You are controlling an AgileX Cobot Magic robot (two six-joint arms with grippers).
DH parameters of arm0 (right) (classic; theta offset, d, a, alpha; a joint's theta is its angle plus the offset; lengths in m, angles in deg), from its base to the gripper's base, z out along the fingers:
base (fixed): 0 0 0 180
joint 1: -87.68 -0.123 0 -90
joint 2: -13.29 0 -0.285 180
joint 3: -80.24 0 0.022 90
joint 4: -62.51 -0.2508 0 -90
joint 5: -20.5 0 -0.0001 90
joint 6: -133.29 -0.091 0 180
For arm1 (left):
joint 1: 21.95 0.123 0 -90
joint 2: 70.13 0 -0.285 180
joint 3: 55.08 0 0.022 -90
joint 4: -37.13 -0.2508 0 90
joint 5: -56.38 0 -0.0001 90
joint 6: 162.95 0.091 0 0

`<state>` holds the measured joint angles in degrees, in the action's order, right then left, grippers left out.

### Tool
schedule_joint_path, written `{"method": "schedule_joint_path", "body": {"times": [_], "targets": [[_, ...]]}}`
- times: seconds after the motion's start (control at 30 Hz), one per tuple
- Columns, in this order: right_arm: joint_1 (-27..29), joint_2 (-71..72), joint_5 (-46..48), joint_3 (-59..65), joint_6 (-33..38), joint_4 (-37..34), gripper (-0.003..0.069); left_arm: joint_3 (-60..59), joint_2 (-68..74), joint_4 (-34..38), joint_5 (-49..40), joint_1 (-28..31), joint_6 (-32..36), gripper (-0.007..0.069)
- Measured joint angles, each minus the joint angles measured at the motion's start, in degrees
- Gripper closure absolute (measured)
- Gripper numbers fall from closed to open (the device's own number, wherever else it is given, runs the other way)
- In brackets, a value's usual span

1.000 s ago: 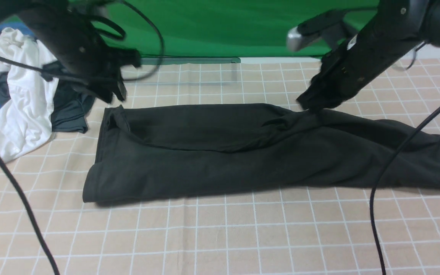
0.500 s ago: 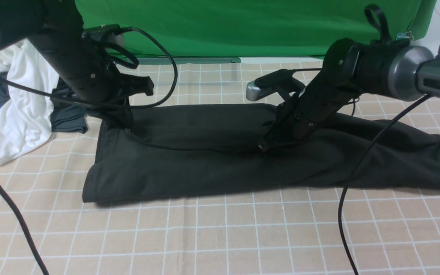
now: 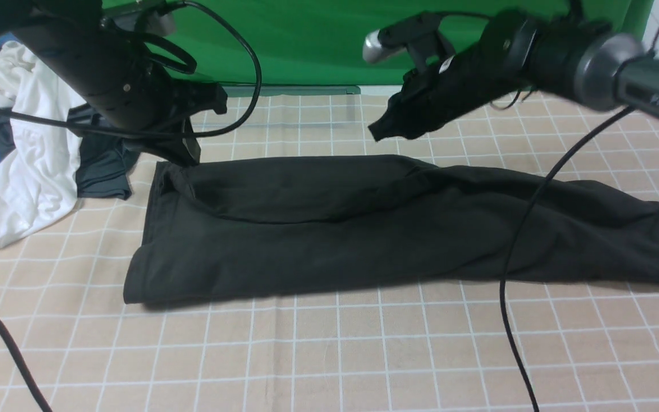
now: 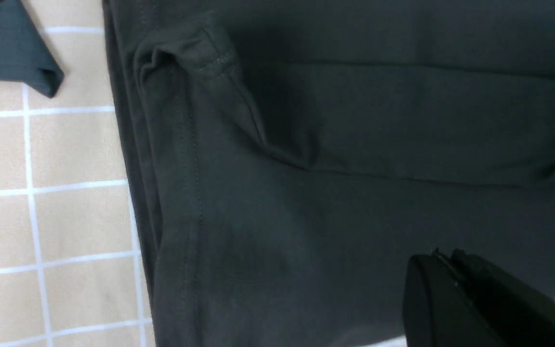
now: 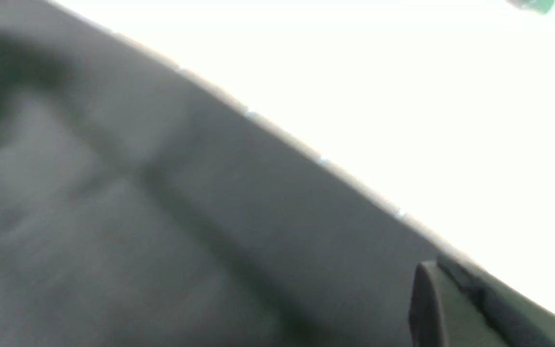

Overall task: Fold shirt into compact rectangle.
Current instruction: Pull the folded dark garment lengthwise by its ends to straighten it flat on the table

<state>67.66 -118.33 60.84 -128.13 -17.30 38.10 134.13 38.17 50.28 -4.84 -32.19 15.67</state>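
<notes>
The shirt [image 3: 306, 252] is laid on the worktop [image 3: 364, 355] as a long, loose strip, its long axis carried from left to right across the front view and slightly askew, with the right end set out near the picture's edge. By that axis, the coming move is best judged.

The left gripper [image 3: 190, 159] is held over the far corner of the shirt's left end, with its jaws brought together and no cloth seen pinched between them; the fabric is not touched there. The right gripper [image 3: 391, 133] is also clenched on nothing, and is raised beyond the far edge, around the middle of the strip's length. The left end is thus placed nearest to the left gripper, while the right end is left well apart from both, though the right arm is the nearer one to it.

The work is judged to be partly done: a narrower band seems to have been made, but a compact rectangle has not been reached. If the band is to be shortened next, the right end would have to be reached by the right gripper, out to its right and back toward the robot, then carried inward along the long axis. If only the top layer were caught, the strip could be skewed or opened.
</notes>
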Motion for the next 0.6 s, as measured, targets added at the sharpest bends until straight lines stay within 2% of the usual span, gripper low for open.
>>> {"method": "schedule_joint_path", "body": {"times": [0.07,0.17,0.6], "targets": [[0.3,1.4,8.7,-1.4,-0.8,0.2,0.0622,0.0,0.0,0.1,-1.4,0.0,0.5,0.0606],[0.2,1.2,15.1,-1.2,-0.9,0.4,0.0625,0.0,0.0,0.3,-1.5,0.0,0.5,0.0606],[-1.6,-7.2,13.1,0.0,-2.4,2.3,0.0625,0.0,0.0,-0.7,-1.6,0.0,1.4,0.0606]]}}
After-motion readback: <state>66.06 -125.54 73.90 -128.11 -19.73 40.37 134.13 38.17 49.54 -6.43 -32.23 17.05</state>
